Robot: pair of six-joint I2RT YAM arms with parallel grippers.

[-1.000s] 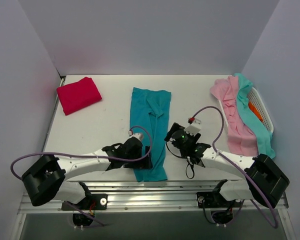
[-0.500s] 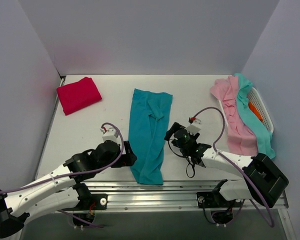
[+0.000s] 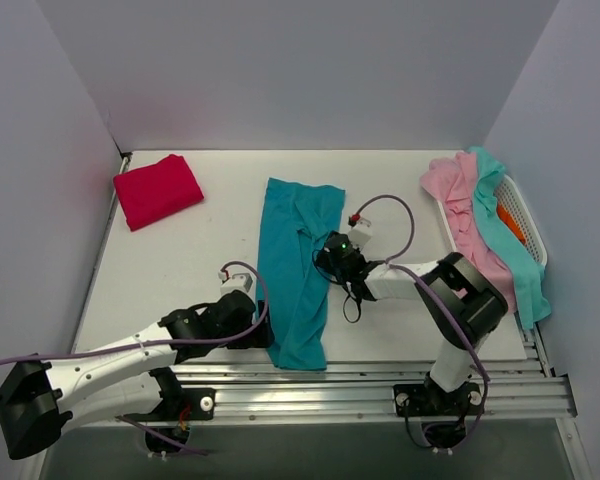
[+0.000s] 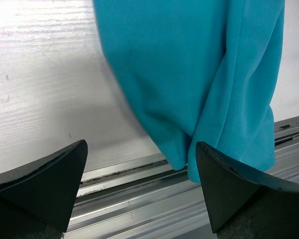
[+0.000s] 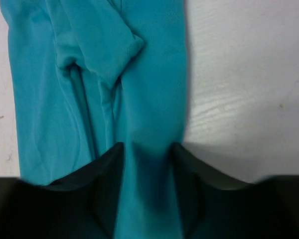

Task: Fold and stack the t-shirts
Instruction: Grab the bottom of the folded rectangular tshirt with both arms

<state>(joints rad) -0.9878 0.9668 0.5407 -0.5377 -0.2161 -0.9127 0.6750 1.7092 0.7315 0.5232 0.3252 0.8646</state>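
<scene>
Left wrist view, at the near edge: the left gripper (image 4: 141, 149) hangs low with its fingers spread wide and nothing between them. It faces the near hem of the teal t-shirt (image 4: 189, 74), which droops off the table (image 4: 40, 74) onto the rail (image 4: 124, 199). That overhang probably gives a finger room to slip under the cloth.

The shirt lies as a long narrow strip, sides folded in, running toward the back wall. Halfway along its right edge the right gripper (image 5: 147, 149) straddles a ridge of fabric with its fingers part-way apart. Whether they truly pinch it I cannot tell. Shifting and straightening the shirt back onto the table looks like the step in hand.

Farther back, a red t-shirt (image 3: 158, 190) sits folded at the far left, likely the base of the stack. The pink t-shirt (image 3: 470, 230), aqua t-shirt (image 3: 515, 260) and orange t-shirt (image 3: 511, 224) wait draped over the basket (image 3: 528, 212) at far right.
</scene>
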